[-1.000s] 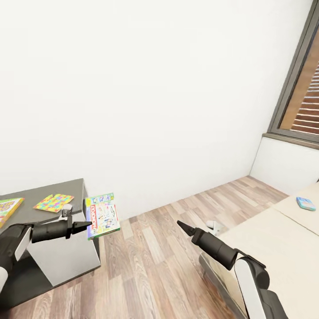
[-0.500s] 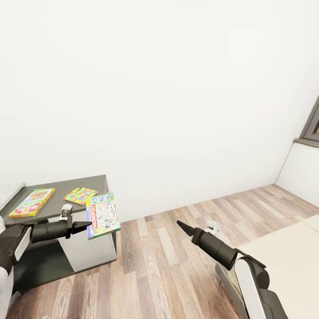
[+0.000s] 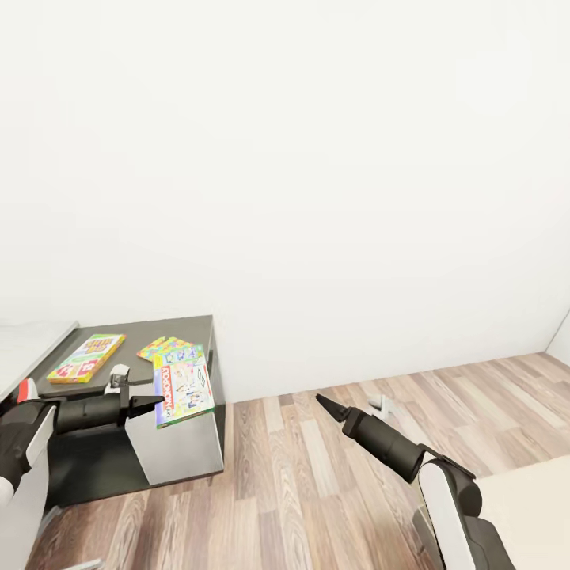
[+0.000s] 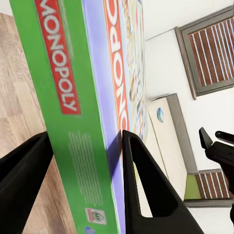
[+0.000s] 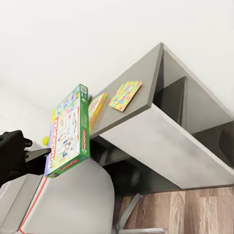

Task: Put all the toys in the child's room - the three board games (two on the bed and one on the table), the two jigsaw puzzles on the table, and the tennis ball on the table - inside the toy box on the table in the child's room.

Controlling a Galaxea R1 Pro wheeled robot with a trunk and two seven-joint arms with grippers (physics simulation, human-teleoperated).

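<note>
My left gripper [image 3: 152, 404] is shut on the white and green board game [image 3: 184, 385], held upright beside the cabinet's corner; in the left wrist view its fingers [image 4: 146, 180] clamp the box's green edge [image 4: 73, 122]. The yellow-green board game [image 3: 85, 357] and a jigsaw puzzle [image 3: 165, 347] lie on the dark cabinet top [image 3: 131, 336] joined to the table [image 3: 28, 339]. The right wrist view also shows the held game [image 5: 68, 131], the jigsaw puzzle [image 5: 126, 95] and the cabinet [image 5: 161, 126]. The small blue board game [image 4: 160, 114] lies on the bed [image 4: 168, 131]. My right gripper [image 3: 323, 400] hangs over the floor; its tips [image 4: 213, 136] stand apart. The toy box is out of view.
A white wall stands close behind the cabinet. Wood-plank floor [image 3: 317, 475] stretches between the cabinet and the bed corner [image 3: 526, 507]. A white rounded seat [image 5: 68, 204] sits below the cabinet in the right wrist view. Dark-framed windows [image 4: 207, 53] appear beyond the bed.
The camera has swung left: the cabinet and its toys have slid right in the picture, and the window and most of the bed have left it. Both arms hold the same pose.
</note>
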